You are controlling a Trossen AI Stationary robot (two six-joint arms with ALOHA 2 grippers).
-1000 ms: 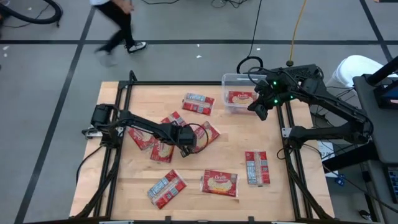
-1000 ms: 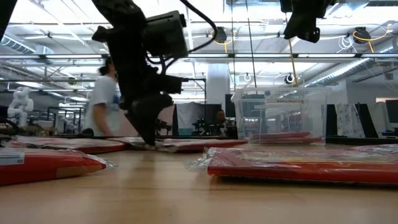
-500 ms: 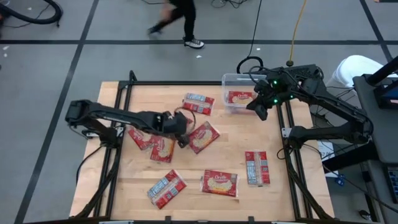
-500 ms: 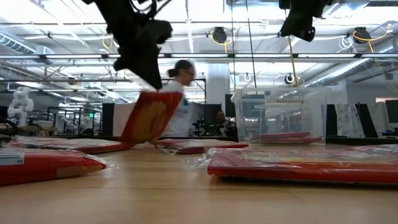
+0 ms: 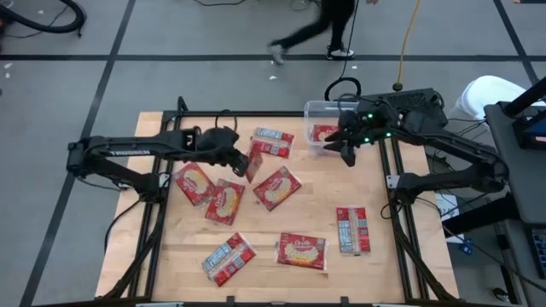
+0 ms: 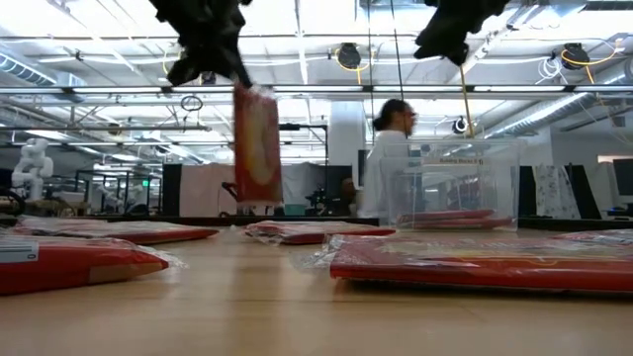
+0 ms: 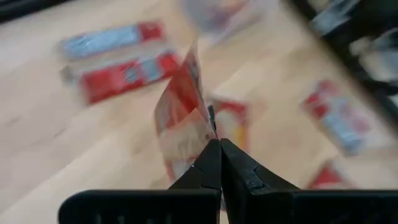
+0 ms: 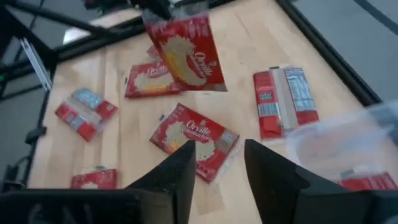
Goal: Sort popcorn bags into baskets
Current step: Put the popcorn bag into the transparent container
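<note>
A: Left gripper point(image 5: 241, 162) is pinched fully shut on the top edge of one popcorn bag point(image 6: 256, 144). The bag is hanging upright, clear of the table point(image 5: 316, 205), out over the back middle of the board.

B: And the right gripper point(image 5: 344, 147)?

A: It is hovering just beside the front edge of the clear basket point(image 5: 317, 109) at the back right corner. In its own wrist view the fingers point(image 8: 179, 173) are standing apart with nothing between them. It is holding nothing.

B: What is the basket holding so far?

A: Red packets are showing through its wall in the low view; at least one, possibly two stacked. I cannot tell the count for certain.

B: What is left on the wood?

A: Seven bags are lying flat: a grey-print one point(image 5: 273, 141) near the back, just beside the lifted bag; three clustered mid-left, with one at the far left point(image 5: 194, 182), one beside it point(image 5: 224, 202) and one toward the centre point(image 5: 276, 188); two along the front, a grey-print one point(image 5: 229, 258) and a popcorn-face one point(image 5: 300, 251); and one grey-print bag on the right point(image 5: 352, 230).

B: So, progress?

A: My judgement: early. Most of the sorting is still waiting, with one bag in the air well apart from the basket and not yet delivered.
</note>
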